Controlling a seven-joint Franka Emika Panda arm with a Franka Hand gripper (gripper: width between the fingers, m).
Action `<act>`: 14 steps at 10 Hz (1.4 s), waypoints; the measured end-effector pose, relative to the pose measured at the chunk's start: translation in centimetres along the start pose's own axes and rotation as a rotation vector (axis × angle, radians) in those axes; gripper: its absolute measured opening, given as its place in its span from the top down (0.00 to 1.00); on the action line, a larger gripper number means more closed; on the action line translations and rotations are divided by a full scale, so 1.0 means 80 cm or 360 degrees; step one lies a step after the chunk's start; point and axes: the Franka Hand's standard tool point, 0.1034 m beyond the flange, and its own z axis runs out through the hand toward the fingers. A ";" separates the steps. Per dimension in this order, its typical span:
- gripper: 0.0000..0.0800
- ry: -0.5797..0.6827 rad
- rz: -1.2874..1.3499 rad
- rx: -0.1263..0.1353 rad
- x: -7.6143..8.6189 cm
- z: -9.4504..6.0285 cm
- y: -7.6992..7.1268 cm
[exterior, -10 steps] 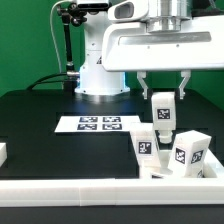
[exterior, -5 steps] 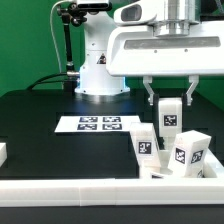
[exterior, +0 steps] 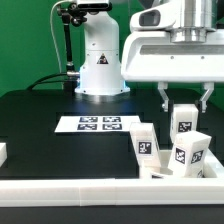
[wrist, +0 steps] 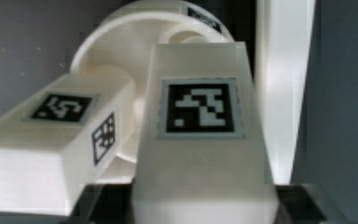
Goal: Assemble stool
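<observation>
Exterior view, going from its left: small white block (exterior: 3, 152) at the table edge, partly cut off by the frame. White rail (exterior: 70, 187) runs along the front of the black table (exterior: 40, 115). The marker board (exterior: 97, 124) lies flat near the middle of the table, in front of the robot base (exterior: 100, 60). To its right, low by the front rail, a cluster of stool parts: one tagged leg block (exterior: 146, 144) upright, another leg block (exterior: 190, 151) tilted just beside it, both resting against the seat (exterior: 160, 168), which is mostly hidden behind them. Above that cluster the gripper (exterior: 184, 100) holds a third leg (exterior: 184, 123), upright, tag facing the camera, clamped at its upper end between the fingers (exterior: 166, 98); its lower end is hidden behind the tilted block, can't tell if they touch. Wrist view: the held leg's (wrist: 201, 120) tag fills the centre, dark pads (wrist: 300, 195) on either side of it at the near end, gripper (wrist: 197, 195) closed on it. Round seat (wrist: 131, 30) beyond it, a tagged leg block (wrist: 60, 125) lying beside the held one.
</observation>
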 end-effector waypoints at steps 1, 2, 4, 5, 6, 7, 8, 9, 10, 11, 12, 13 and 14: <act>0.58 0.0000 0.0003 -0.0001 0.000 0.000 0.002; 0.58 0.0000 0.0001 -0.0001 0.000 0.000 0.001; 0.58 0.0003 0.0000 0.0000 0.000 0.000 0.000; 0.58 0.0014 0.0001 0.0003 0.001 0.000 0.000; 0.58 0.0019 0.0005 0.0004 0.001 0.001 0.001; 0.58 0.0030 0.0004 0.0006 0.000 0.000 0.001; 0.58 0.0033 0.0004 0.0008 -0.001 0.000 0.001; 0.58 0.0032 0.0004 0.0007 -0.001 -0.001 0.001; 0.58 0.0032 0.0004 0.0007 -0.001 -0.001 0.003; 0.58 0.0032 0.0003 0.0007 -0.003 -0.001 0.003; 0.58 0.0038 0.0003 0.0009 -0.005 -0.001 0.002; 0.58 0.0033 0.0001 0.0008 -0.009 0.000 0.001; 0.58 0.0033 0.0000 0.0008 -0.008 0.001 0.002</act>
